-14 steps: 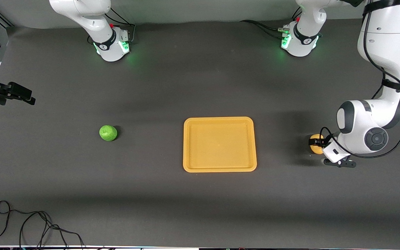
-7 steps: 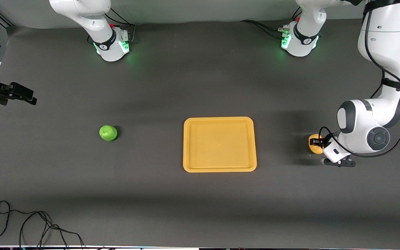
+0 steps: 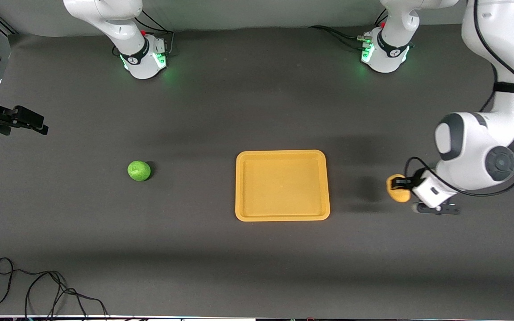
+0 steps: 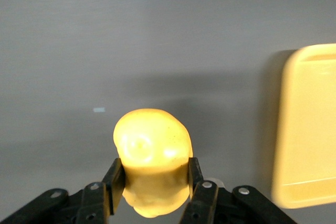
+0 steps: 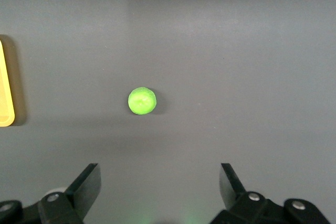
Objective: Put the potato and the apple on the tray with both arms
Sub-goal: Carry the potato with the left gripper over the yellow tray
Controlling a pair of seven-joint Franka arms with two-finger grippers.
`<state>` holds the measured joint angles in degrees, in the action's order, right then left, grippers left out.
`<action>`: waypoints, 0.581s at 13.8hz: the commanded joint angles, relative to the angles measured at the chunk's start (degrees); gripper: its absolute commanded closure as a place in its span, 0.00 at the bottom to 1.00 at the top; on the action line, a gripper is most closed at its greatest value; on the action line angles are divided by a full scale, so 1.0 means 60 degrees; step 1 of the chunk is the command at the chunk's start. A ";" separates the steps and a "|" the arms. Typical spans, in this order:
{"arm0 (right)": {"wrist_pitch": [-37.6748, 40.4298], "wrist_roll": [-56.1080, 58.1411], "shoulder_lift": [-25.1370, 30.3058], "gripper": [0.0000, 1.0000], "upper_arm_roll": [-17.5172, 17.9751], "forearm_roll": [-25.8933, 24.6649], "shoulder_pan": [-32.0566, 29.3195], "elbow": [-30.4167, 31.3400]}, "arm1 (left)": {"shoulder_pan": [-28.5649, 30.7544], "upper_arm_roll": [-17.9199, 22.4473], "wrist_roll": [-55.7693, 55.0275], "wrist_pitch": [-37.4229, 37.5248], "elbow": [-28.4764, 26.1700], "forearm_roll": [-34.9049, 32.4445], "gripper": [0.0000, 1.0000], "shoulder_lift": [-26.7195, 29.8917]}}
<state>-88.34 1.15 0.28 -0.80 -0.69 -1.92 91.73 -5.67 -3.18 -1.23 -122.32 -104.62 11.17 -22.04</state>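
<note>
While the tray (image 3: 282,185) sits bare in the middle of the bench (image 3: 257,111), you've got your first real piece of progress at the left arm's end: the left hand (image 3: 400,183) is clamped on the potato (image 3: 396,189), fingers (image 4: 116,178) pressed to both its flanks in the left wrist view. A shadow on the bench beside it suggests the potato is already clear of the surface, though I'd call that a judgement. From this hand the tray lies toward the middle of the bench, well apart, so the carry and the release are both yet to come.

Over at the right arm's end, the right hand (image 5: 160,182) hangs with its fingers spread wide and nothing between them. The apple (image 3: 139,170) rests on the bench out ahead of that hand, well apart from it, untouched. So I'd put you at one grasp made, nothing delivered, and the whole apple half of the job not begun.

Now, what you can't see. In the front view the right hand is cut by the edge, only its dark tip showing, so read its spread from the right wrist view. The left hand's fingertips show against the potato in the front view, but the potato's underside is out of sight everywhere. In both wrist views the tray is cropped to a slice.
</note>
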 commanded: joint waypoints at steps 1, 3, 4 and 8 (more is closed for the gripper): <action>-0.0116 0.0102 0.0114 0.00 0.0002 -0.0032 0.0027 0.0122 | -0.0824 -0.0494 -0.1926 -0.0048 0.0602 0.0175 0.65 -0.0237; -0.0116 0.0044 0.0114 0.00 0.0031 -0.0032 0.0056 0.0122 | -0.1644 -0.0584 -0.2867 -0.0048 0.1378 0.0117 0.66 -0.0923; -0.0130 0.0044 0.0114 0.00 0.0031 -0.0032 0.0158 0.0107 | -0.1952 -0.0584 -0.2856 -0.0077 0.1584 0.0087 0.66 -0.1275; -0.0189 0.0044 0.0114 0.00 0.0031 -0.0018 0.0290 0.0078 | -0.2409 -0.0613 -0.2914 -0.0766 0.1645 0.0058 0.67 -0.2244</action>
<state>-88.79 1.14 0.28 -0.38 -0.69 -0.86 91.77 -19.56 -7.45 -17.87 -126.78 -96.95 11.55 -32.16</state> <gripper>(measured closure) 0.000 0.467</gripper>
